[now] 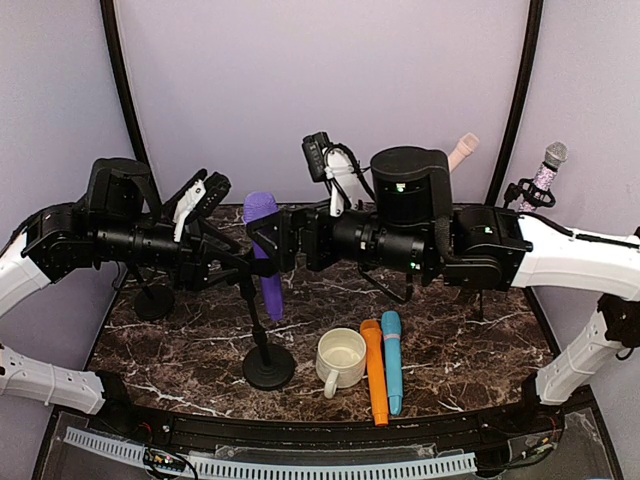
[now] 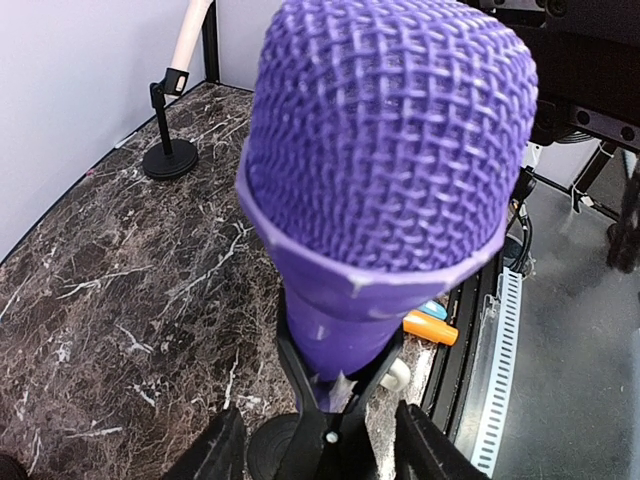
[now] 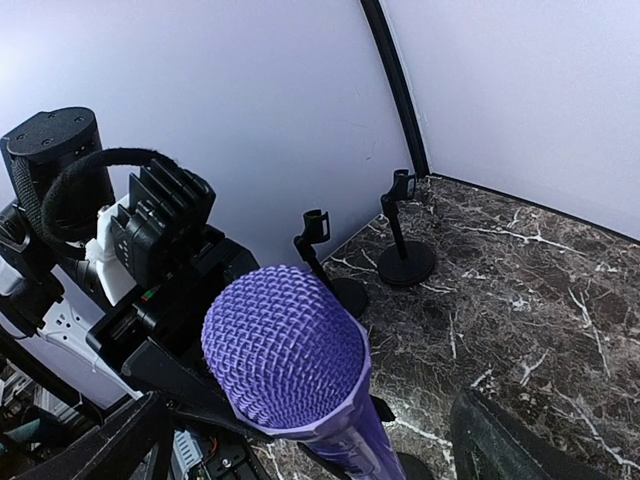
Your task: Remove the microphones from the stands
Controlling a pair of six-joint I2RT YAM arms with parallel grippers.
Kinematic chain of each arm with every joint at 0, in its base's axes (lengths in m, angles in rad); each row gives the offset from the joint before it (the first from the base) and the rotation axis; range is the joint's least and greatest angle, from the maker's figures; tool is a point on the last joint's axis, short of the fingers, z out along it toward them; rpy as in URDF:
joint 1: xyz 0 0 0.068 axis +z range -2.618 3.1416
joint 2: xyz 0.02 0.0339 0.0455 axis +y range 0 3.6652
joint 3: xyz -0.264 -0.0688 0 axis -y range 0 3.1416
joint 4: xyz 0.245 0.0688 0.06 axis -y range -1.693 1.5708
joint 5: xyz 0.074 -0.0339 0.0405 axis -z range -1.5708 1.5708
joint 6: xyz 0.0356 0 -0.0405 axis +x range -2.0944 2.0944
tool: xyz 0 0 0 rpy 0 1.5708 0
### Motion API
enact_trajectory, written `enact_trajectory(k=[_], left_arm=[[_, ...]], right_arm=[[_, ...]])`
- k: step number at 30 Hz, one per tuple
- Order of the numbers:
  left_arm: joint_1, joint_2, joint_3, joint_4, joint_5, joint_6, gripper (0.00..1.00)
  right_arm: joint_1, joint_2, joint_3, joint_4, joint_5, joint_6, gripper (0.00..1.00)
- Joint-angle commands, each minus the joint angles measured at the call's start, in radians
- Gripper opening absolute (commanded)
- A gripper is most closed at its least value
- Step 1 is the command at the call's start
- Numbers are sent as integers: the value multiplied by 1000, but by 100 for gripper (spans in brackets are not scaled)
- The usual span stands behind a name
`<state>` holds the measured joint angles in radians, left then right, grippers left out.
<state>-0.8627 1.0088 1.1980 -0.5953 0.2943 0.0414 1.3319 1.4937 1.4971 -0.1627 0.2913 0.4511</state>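
The purple microphone (image 1: 262, 240) sits upright in the clip (image 2: 338, 425) of the stand (image 1: 268, 368), its head above the clip and its handle hanging below. The left gripper (image 2: 320, 455) brackets that clip with jaws partly open. A gap shows on one side, so nothing is clamped; I judge it is placed there to steady the stand. The right gripper (image 3: 310, 450) is above the clip, jaws spread wide either side of the microphone's head, holding nothing, likely positioned to seize it and pull it free. Removal has not yet begun.
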Motion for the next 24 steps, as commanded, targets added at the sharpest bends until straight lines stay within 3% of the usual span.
enact_trajectory(k=[1, 12, 24], left_arm=[[-6, -15, 19, 25, 28, 21, 55], [-7, -46, 62, -18, -102, -117, 58], [-7, 20, 1, 4, -117, -199, 49]], right_arm=[[10, -12, 12, 28, 25, -2, 98], [9, 121, 215, -69, 77, -63, 94], [37, 192, 262, -124, 129, -96, 58]])
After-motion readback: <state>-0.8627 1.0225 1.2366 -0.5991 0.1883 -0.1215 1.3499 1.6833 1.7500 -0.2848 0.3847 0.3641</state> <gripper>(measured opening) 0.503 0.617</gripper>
